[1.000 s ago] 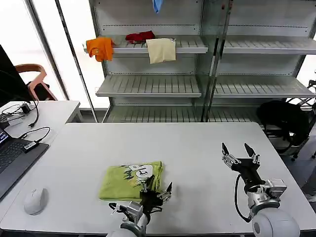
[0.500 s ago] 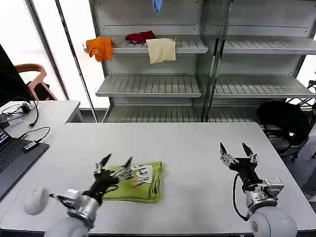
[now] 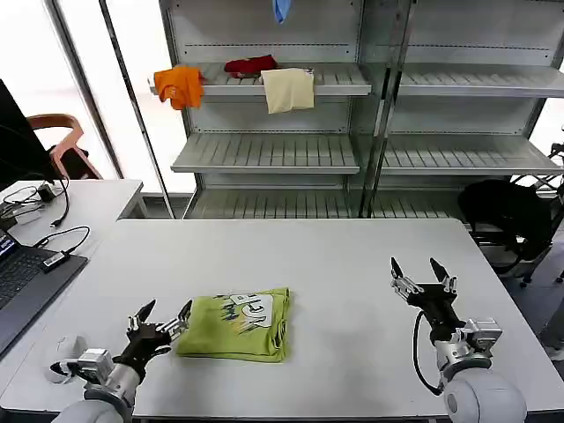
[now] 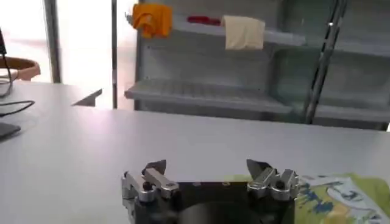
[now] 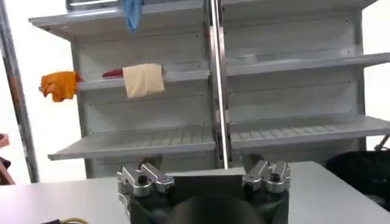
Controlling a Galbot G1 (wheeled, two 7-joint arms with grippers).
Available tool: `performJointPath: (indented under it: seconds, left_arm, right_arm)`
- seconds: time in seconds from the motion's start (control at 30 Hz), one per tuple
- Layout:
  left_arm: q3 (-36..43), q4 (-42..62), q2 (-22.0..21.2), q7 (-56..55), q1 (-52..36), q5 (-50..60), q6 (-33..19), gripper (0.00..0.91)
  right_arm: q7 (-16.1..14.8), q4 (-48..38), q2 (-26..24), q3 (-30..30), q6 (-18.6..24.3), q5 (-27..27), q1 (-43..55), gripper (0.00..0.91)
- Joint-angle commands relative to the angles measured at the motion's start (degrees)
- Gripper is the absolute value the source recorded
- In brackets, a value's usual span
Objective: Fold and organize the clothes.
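The T-shirt [image 3: 235,324] lies folded into a compact rectangle on the bench [image 3: 352,264] — folding looks done. The left gripper [image 3: 160,321] beside it and the right gripper [image 3: 422,274] well apart both have fingers apart, holding nothing — perhaps tidying remains.

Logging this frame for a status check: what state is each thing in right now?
T-shirt: folded, flat on the table, graphic up.
Left gripper: open, empty, just left of the shirt.
Right gripper: open, empty, over the table's right side.
Orange garment: bunched on the shelf.
Cream garment: draped over the shelf edge.
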Motion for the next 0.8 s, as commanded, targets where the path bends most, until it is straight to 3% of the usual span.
performJointPath:
  seconds: [0.03,0.37,0.4,0.43,0.47,0.5,0.53,0.57,0.6,0.67,0.8]
  left_arm:
    - [4.1,2.7,-1.4,-2.3,0.4,3.0,0.0,0.907]
    - [8.0,3.3,-3.6,-3.5,0.3,7.1,-1.5,0.887]
    - [8.2,3.3,-3.7,-3.5,0.3,7.4,-1.8,0.836]
    - [8.4,3.4,-3.9,-3.5,0.4,7.6,-2.0,0.685]
    - [8.6,3.5,-4.0,-3.6,0.5,7.9,-2.1,0.685]
    - [8.8,3.5,-4.1,-3.6,0.6,7.8,-2.2,0.413]
    - [8.9,3.6,-4.1,-3.7,0.6,7.9,-2.4,0.262]
    - [9.0,3.7,-4.1,-3.8,0.6,7.9,-2.4,0.212]
    - [9.1,3.7,-4.1,-3.7,0.7,7.8,-2.5,0.091]
    - [9.3,3.8,-4.1,-3.7,0.7,7.5,-2.5,0.020]
    - [9.3,3.9,-4.4,-3.4,0.7,6.7,-3.1,0.010]
  right_arm:
    - [0.0,-0.2,0.2,-0.1,0.1,-0.4,0.1,0.907]
    - [0.0,-0.3,0.2,0.1,0.1,-0.5,0.1,0.907]
    - [-0.1,-0.3,0.3,0.1,0.2,-0.5,0.0,0.907]
    - [-0.1,-0.3,0.3,0.1,0.2,-0.5,0.0,0.907]
    - [0.0,-0.3,0.3,0.1,0.3,-0.5,-0.1,0.907]
    - [-0.1,-0.3,0.3,0.1,0.3,-0.5,-0.1,0.907]
    - [-0.1,-0.2,0.3,0.2,0.3,-0.5,-0.2,0.907]
    - [0.0,-0.2,0.3,0.3,0.3,-0.4,-0.2,0.907]
    - [0.0,-0.2,0.3,0.4,0.3,-0.4,-0.2,0.907]
    - [0.0,-0.1,0.2,0.5,0.3,-0.4,-0.2,0.907]
    - [0.0,0.0,0.1,0.8,0.3,-0.4,-0.4,0.907]
